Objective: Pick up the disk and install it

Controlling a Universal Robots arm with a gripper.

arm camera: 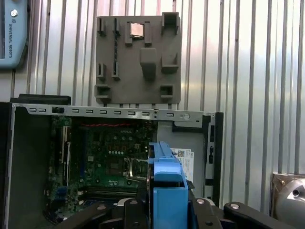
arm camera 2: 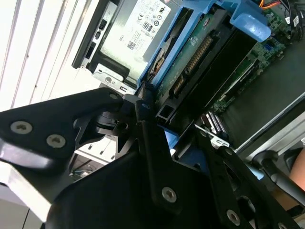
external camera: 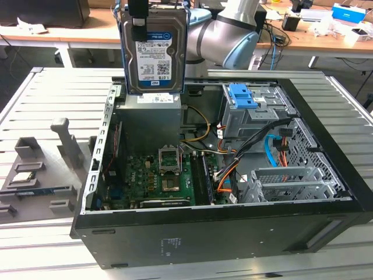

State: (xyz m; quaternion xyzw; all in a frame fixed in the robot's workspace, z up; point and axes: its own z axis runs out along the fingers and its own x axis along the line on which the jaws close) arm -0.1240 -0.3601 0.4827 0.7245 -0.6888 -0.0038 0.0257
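The disk (external camera: 154,52), a silver-grey hard drive with a blue-and-white label in a bright blue bracket, hangs upright above the back left of the open computer case (external camera: 204,233). My gripper (external camera: 139,17) is shut on its top edge. In the second wrist view the black fingers (arm camera 2: 147,143) clamp the blue bracket, with the disk's (arm camera 2: 195,52) green circuit side showing beyond them. The first wrist view looks down along the disk's blue bracket edge (arm camera: 167,176), with the case (arm camera: 119,112) open below.
Inside the case are a motherboard (external camera: 157,175), a power supply (external camera: 151,116), cables, and a metal drive cage with a blue latch (external camera: 242,96). A grey fixture tray (arm camera: 138,57) holding a small silver chip (arm camera: 137,30) lies on the slatted table beside the case.
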